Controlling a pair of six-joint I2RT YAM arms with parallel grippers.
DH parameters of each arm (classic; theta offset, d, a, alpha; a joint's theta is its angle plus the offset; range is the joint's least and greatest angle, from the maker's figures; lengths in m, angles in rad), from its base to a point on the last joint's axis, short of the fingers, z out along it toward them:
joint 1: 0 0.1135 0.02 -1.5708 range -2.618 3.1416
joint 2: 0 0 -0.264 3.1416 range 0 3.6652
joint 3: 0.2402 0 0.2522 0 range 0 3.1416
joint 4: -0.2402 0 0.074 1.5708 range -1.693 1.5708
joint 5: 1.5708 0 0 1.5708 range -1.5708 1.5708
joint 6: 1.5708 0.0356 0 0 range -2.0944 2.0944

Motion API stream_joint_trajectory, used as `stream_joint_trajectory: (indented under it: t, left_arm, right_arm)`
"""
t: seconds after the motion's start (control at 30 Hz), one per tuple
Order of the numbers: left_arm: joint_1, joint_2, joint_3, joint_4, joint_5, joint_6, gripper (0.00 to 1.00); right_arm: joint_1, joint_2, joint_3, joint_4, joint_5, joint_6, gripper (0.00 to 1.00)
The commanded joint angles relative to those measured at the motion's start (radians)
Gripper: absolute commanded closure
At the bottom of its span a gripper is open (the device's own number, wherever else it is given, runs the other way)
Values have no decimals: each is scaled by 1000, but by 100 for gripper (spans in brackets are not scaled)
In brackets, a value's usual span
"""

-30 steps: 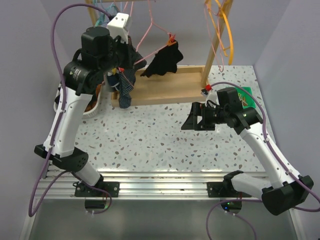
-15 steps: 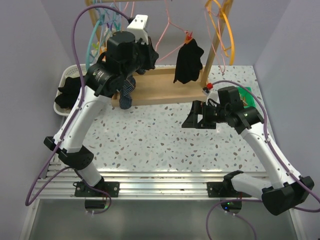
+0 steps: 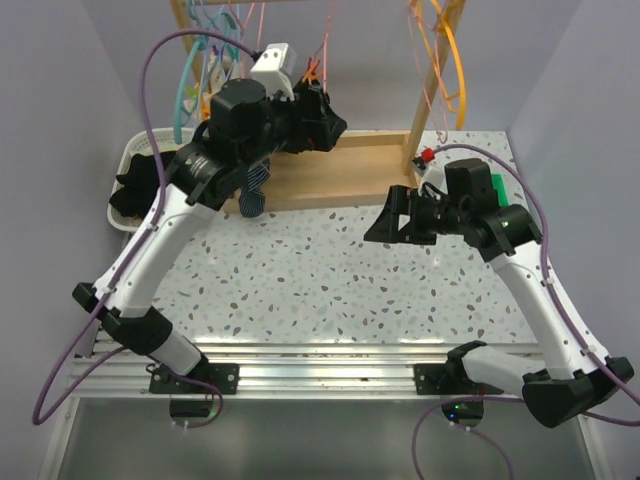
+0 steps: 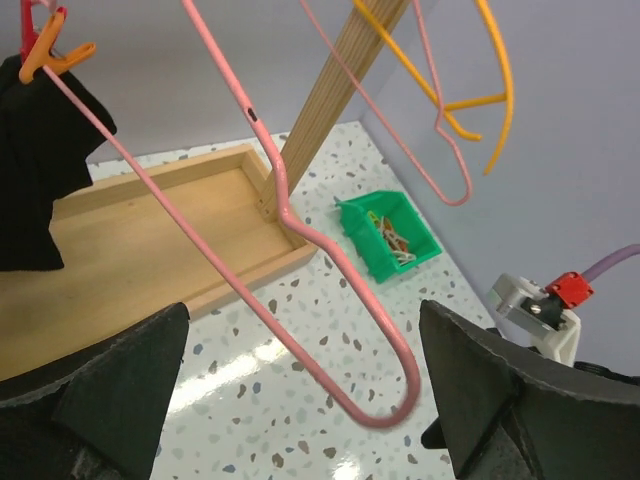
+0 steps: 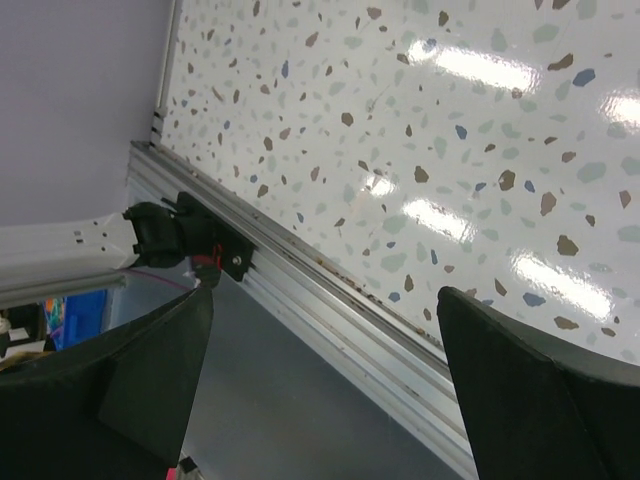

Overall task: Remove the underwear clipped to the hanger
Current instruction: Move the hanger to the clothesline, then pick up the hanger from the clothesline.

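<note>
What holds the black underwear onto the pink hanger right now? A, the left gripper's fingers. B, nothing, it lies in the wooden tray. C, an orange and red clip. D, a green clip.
C: the left wrist view shows an orange and red clip pinning the black underwear to the pink hanger, with the left gripper open and apart from the cloth.

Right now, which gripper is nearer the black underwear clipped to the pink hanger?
Left. The left gripper is raised close to the underwear; the right gripper hovers over the table, farther off.
</note>
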State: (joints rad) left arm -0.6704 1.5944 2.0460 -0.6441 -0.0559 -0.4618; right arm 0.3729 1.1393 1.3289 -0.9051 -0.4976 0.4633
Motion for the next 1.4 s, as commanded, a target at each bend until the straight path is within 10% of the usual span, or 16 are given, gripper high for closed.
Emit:
stream_joint_trajectory:
  t: [0.0, 0.6, 1.0, 1.37]
  left_arm:
    - [-6, -160, -29, 148, 21, -49, 0]
    - [-6, -540, -420, 132, -116, -98, 0]
    - [-5, -636, -547, 143, -133, -117, 0]
    - [-5, -692, -607, 104, -202, -130, 0]
  right_arm:
    - [4, -7, 104, -46, 30, 15, 2]
    - [3, 223, 913, -345, 283, -141, 1]
    - [4, 204, 943, 27, 445, -319, 1]
    - [4, 535, 1174, 40, 344, -224, 1]
